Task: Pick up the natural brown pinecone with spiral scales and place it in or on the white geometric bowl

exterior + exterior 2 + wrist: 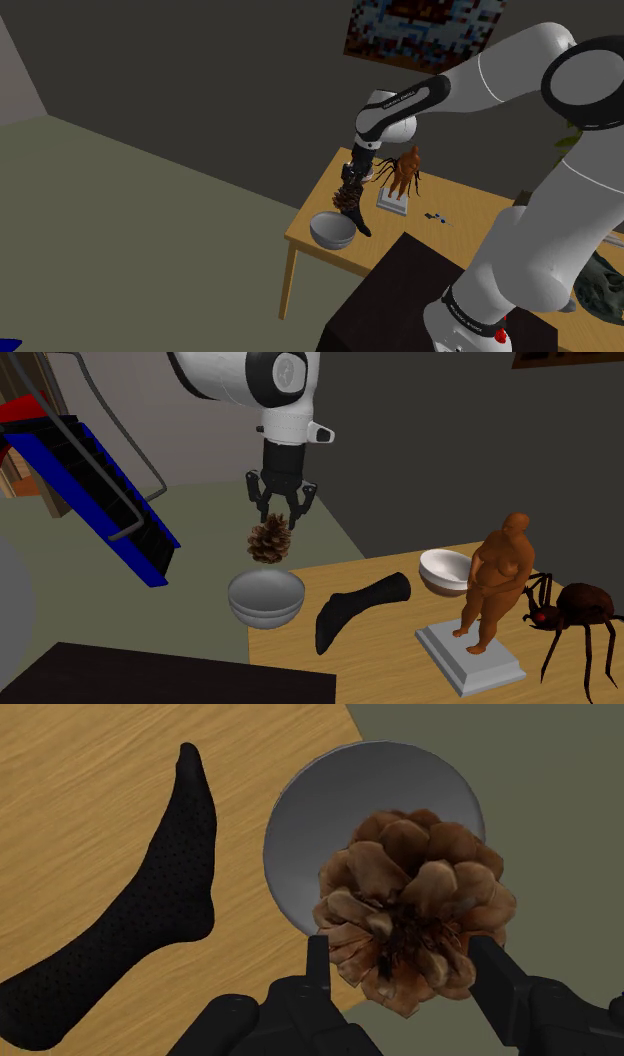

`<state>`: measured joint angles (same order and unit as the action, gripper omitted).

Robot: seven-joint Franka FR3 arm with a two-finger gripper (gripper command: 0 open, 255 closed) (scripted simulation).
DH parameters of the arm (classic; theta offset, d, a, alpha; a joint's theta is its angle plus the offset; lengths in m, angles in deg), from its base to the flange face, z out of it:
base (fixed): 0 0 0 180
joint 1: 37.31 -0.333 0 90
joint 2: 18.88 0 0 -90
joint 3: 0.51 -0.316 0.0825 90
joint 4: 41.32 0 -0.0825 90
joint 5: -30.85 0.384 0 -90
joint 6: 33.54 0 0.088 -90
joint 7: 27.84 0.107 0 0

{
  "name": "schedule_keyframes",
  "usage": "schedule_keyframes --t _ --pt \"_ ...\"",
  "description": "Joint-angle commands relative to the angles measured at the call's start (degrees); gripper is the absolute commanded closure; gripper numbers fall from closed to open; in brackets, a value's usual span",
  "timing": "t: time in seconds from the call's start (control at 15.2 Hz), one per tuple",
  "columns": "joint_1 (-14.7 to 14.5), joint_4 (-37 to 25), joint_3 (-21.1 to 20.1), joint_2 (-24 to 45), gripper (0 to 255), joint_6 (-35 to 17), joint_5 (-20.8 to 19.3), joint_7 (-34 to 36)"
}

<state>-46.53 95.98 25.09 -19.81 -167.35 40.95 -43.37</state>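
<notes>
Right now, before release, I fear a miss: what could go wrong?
The pinecone, clasped by the gripper, hangs over the inside of the grey bowl at the table corner; dropped, it may glance off and fall to the floor. It also hangs high, so it could bounce out.

Scaly brown pinecone (269,541), gripped by the claw (280,517), hangs above the grey bowl (265,597).

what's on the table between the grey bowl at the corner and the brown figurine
A black sock lies between the grey bowl and the brown figurine, as the second exterior view shows. A smaller white bowl sits further back beside the figurine.
</notes>
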Motion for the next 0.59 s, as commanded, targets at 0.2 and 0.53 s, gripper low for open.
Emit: schedule_keyframes --t 0.2,0.53 --pt "-1.58 -0.35 -1.61 2.16 255 -1.88 1.81 1.71" --pt "-1.54 0.40 -1.95 5.52 255 -5.41 4.75 -0.74"
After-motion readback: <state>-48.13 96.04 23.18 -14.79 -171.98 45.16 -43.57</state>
